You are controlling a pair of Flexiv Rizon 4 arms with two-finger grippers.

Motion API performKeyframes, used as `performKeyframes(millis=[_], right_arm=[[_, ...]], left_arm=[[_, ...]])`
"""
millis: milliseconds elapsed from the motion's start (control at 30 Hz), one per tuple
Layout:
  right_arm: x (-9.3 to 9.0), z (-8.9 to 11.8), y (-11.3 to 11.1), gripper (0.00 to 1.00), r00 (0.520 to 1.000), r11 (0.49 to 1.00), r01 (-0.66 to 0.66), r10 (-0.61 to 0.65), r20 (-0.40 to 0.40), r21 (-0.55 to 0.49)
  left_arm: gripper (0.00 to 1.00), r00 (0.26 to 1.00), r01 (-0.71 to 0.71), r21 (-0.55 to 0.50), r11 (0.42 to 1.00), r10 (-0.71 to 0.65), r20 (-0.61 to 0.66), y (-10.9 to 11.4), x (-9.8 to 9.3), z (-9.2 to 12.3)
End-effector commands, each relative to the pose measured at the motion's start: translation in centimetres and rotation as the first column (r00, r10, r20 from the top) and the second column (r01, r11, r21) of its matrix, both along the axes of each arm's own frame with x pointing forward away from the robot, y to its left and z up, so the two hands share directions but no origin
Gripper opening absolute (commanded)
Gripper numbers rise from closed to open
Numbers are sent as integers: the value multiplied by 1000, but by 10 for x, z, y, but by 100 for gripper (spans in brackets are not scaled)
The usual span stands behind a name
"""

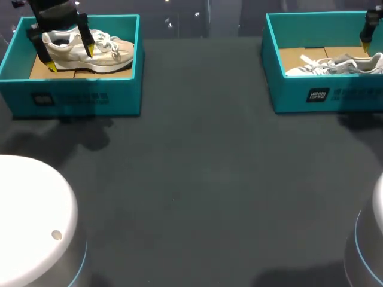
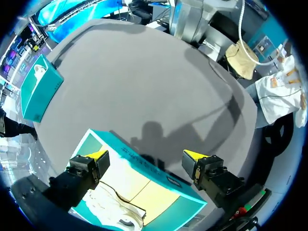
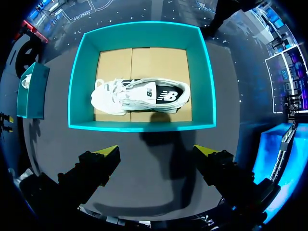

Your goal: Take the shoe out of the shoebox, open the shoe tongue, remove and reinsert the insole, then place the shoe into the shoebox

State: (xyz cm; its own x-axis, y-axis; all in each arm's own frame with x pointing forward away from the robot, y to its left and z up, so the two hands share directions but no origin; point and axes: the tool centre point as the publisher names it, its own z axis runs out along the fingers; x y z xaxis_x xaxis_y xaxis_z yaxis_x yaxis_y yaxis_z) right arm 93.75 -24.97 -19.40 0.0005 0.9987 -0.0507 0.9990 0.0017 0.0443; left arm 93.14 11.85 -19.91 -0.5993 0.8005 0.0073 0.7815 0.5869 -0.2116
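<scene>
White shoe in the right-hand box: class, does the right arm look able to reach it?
Probably yes: the white shoe lies uncovered in its open shoebox, with nothing between it and the open right gripper.

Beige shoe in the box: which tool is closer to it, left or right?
Left. The left tool hangs open right over the beige shoe; the right tool is far across the table, by the other box.

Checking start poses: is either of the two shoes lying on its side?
No. The white shoe in the right box stands upright, its opening facing up. The beige shoe in the left box stands upright on its sole.
</scene>
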Motion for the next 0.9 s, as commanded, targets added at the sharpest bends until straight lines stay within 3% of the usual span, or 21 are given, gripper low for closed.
performKeyframes(millis=[33,200,300,700,900], right_arm=[[0,0,0,100,1000,1000,1,-1,1,-1],[0,0,0,100,1000,1000,1,-1,1,-1],[0,0,0,100,1000,1000,1,-1,1,-1],[0,0,0,100,1000,1000,1,-1,1,-1],[0,0,0,100,1000,1000,1,-1,1,-1]], left_arm=[[100,999,36,15,999,-36,-6,20,40,2],[100,994,90,46,995,-92,53,47,81,-1],[100,974,208,28,978,-210,84,69,101,0],[100,974,208,28,978,-210,84,69,101,0],[100,951,271,58,961,-277,140,79,131,-13]])
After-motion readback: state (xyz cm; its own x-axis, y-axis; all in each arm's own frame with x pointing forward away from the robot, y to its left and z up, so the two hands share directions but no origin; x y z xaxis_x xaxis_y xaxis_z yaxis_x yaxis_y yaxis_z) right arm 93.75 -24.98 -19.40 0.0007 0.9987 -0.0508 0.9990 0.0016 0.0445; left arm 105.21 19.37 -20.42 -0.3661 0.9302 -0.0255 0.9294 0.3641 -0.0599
